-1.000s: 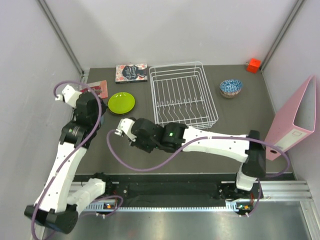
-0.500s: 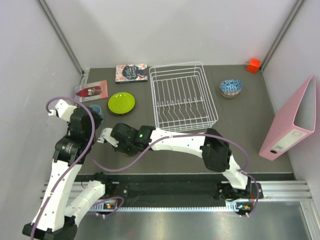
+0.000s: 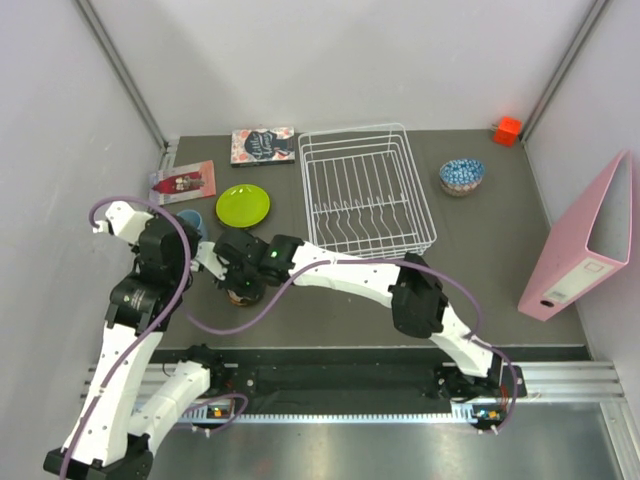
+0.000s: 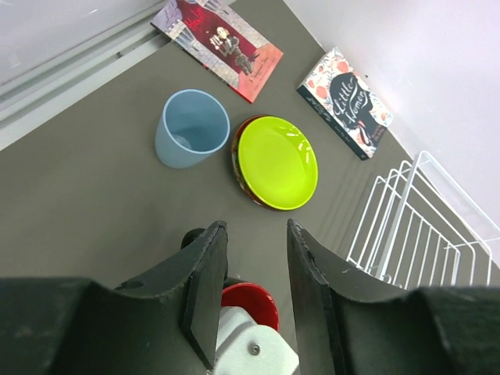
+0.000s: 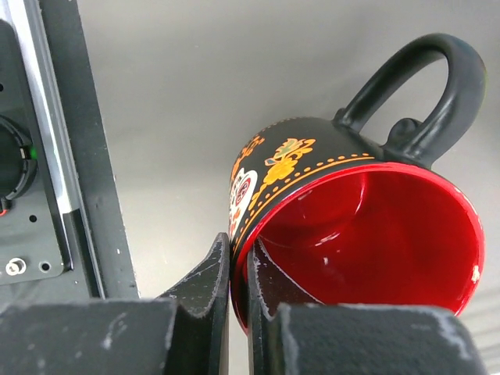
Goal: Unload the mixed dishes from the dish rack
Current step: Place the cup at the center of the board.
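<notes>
My right gripper (image 5: 238, 250) is shut on the rim of the black cartoon mug with a red inside (image 5: 351, 219), one finger inside and one outside. In the top view the mug (image 3: 240, 296) is low over the table, left of the white wire dish rack (image 3: 365, 190), which holds no dishes. My left gripper (image 4: 256, 230) is open and empty well above and to the left of the mug. Ahead of it stand the pale blue cup (image 4: 191, 139) and the lime-green plate (image 4: 277, 162), which lies on a red-edged plate (image 4: 239, 164). The blue-dotted bowl (image 3: 462, 176) sits right of the rack. The beige bowl is out of view.
Two flat printed cards (image 3: 264, 144) (image 3: 187, 181) lie at the back left. A small orange-red block (image 3: 508, 130) is in the far right corner. A pink binder (image 3: 585, 240) leans at the right wall. Grey walls close in on three sides.
My right arm has swung further left and brought the mug down beside the left arm. My left arm has pulled back from the plate toward the near left.
</notes>
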### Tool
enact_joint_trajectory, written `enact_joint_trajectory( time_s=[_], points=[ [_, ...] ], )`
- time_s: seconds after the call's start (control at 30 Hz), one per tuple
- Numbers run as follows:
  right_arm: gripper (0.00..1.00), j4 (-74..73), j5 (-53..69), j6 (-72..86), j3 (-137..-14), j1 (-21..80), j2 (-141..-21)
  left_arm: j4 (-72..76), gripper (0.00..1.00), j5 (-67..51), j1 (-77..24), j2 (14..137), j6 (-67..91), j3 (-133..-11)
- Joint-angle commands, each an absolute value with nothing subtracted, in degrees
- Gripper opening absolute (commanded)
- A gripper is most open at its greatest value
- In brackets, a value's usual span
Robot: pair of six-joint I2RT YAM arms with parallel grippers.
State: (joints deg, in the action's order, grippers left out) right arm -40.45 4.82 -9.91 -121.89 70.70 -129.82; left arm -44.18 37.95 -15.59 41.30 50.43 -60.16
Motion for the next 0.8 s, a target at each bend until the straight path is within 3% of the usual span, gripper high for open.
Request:
enact_joint_trajectory(
  time_s=[0.0,0.37,0.77],
  points=[
    [0.0,-35.42,2.91,-8.35,-127.26,68.73,-130.16,-44.3,0.42,36.65,-16.61,40.52,49.83,-59.59],
    [0.0,-35.86,-6.32,-11.34,-122.97,68.38,-128.15,-42.89,0.43,36.56,-16.61,42.1,49.75,-58.8],
    [0.0,-34.8,-4.83,-11.51,-118.66,63.81,-126.74,-41.31,0.43,35.86,-16.61,44.73,49.04,-58.97]
  ],
)
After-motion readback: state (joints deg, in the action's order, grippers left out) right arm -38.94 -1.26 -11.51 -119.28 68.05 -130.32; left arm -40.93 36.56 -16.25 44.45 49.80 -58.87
